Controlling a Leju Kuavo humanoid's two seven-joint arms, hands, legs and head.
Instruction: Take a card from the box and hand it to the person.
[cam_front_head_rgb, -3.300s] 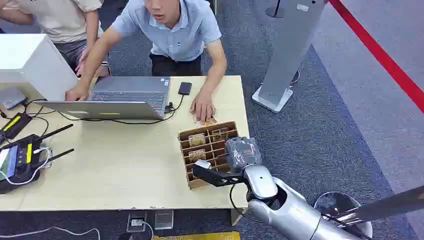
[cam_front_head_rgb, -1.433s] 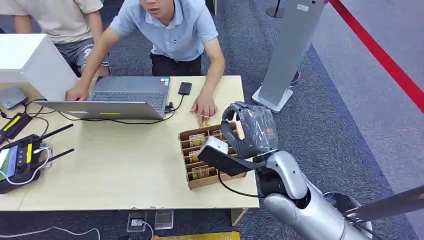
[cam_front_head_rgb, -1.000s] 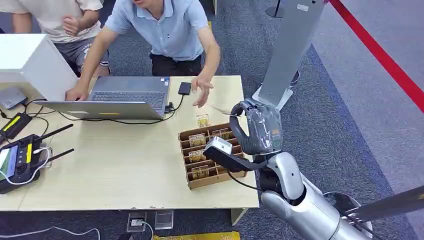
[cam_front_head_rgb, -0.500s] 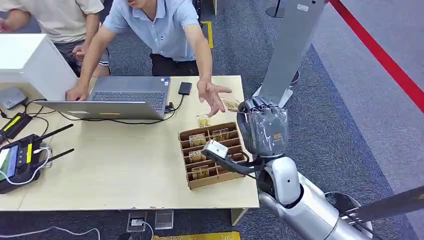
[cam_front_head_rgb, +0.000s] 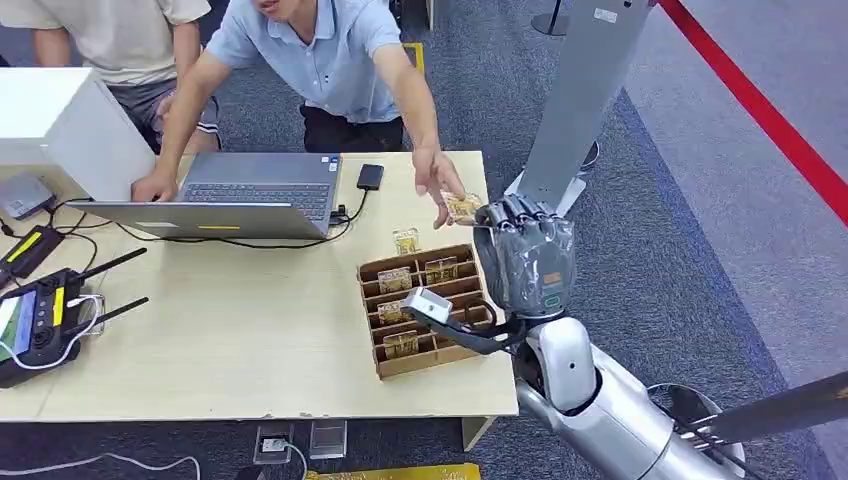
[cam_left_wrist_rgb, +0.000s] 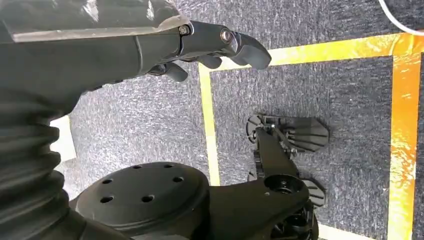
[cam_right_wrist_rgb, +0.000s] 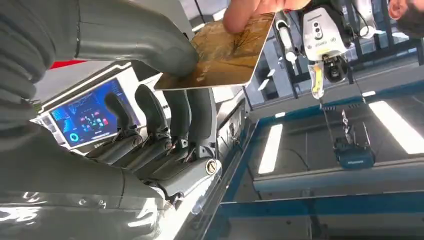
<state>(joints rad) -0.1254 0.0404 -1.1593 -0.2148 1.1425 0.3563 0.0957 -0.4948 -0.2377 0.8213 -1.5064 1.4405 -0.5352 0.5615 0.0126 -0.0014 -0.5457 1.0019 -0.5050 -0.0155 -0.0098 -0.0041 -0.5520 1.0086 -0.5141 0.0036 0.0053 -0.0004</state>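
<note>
Above the card box (cam_front_head_rgb: 425, 310), the right hand (cam_front_head_rgb: 525, 255) pinches a card (cam_front_head_rgb: 462, 208) the person's hand (cam_front_head_rgb: 437, 178) already grips; releasing late risks bending it.

Right arm (cam_front_head_rgb: 610, 420): polished silver shell, rounded segments, dark joint at the wrist. Right hand (cam_front_head_rgb: 525, 255): grey, under a clear glossy cover, small orange mark on its back; ribbed grey cuff, thick grey thumb (cam_right_wrist_rgb: 135, 37), darker fingers (cam_right_wrist_rgb: 150, 125). A black bracket carries a small white camera block (cam_front_head_rgb: 428, 305), with a black cable (cam_front_head_rgb: 480, 345). Left hand (cam_left_wrist_rgb: 150, 42): dark fingers, visible screws.
</note>
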